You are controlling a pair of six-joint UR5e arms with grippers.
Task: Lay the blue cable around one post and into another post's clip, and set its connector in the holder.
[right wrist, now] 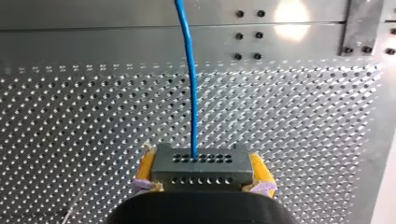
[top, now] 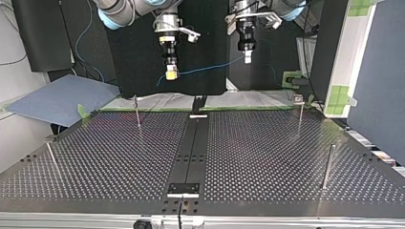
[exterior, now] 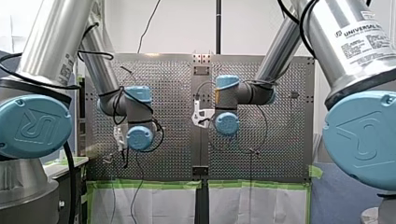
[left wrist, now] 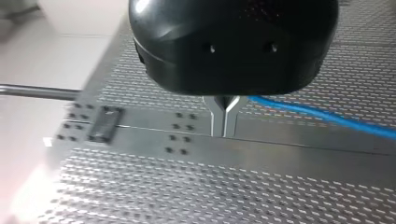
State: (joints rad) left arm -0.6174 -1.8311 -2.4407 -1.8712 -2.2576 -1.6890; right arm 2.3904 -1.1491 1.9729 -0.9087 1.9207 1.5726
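In the top view both grippers hang high over the table's far edge with the blue cable [top: 210,68] strung between them. My right gripper [top: 171,74], at that view's left, has yellow pads and is shut on the grey connector [right wrist: 201,169]; the blue cable [right wrist: 189,79] runs straight out of the connector, ahead of the fingers. My left gripper [top: 247,59], at that view's right, holds its metal fingers [left wrist: 225,120] together on the blue cable [left wrist: 322,115], which trails off to one side above the plate. Both grips are well above the perforated table [top: 267,157].
Thin posts stand on the table in the top view: one far left [top: 137,112], one near left [top: 52,160], one far right [top: 300,118] and one near right [top: 327,167]. A dark centre strip [top: 193,148] carries a black fixture [top: 198,103] at its far end and a plate [top: 183,189] near.
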